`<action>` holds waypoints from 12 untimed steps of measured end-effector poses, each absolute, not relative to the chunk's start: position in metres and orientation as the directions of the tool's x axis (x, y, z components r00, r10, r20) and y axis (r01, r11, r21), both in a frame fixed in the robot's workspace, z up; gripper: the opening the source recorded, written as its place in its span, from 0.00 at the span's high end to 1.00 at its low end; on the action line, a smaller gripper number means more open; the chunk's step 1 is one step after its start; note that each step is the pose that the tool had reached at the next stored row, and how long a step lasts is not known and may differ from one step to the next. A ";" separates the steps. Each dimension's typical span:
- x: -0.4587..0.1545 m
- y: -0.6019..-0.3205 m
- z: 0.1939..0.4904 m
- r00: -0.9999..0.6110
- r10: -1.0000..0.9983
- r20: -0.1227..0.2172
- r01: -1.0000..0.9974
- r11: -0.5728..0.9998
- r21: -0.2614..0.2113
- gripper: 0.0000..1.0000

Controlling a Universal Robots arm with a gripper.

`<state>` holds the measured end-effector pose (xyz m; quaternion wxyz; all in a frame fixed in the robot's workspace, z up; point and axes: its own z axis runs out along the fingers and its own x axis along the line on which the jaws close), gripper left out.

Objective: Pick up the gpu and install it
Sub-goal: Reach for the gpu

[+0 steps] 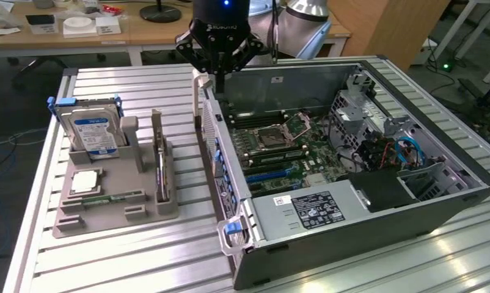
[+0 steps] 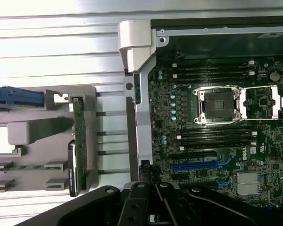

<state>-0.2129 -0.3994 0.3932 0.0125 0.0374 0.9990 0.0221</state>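
Note:
The gpu (image 1: 159,163) stands on edge in a slot of the grey holder (image 1: 74,223), a thin dark card with a pale bracket at its far end. In the wrist view the gpu (image 2: 78,141) appears edge-on as a green strip. My gripper (image 1: 218,76) hangs shut and empty above the back-left corner of the open computer case (image 1: 335,244), to the exterior view's right of the gpu and apart from it. In the wrist view my gripper (image 2: 151,176) sits over the case's side wall beside the motherboard (image 2: 212,141).
A hard drive (image 1: 94,131) in a blue caddy stands at the holder's back. A processor (image 1: 84,182) and a memory stick (image 1: 115,198) lie in front of it. Blue card slots (image 2: 200,165) cross the motherboard. A desk (image 1: 106,36) stands behind the metal table (image 1: 147,262).

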 end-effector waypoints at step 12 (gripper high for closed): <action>-0.236 -0.400 0.393 -0.997 0.075 -0.023 0.074 0.996 0.045 0.90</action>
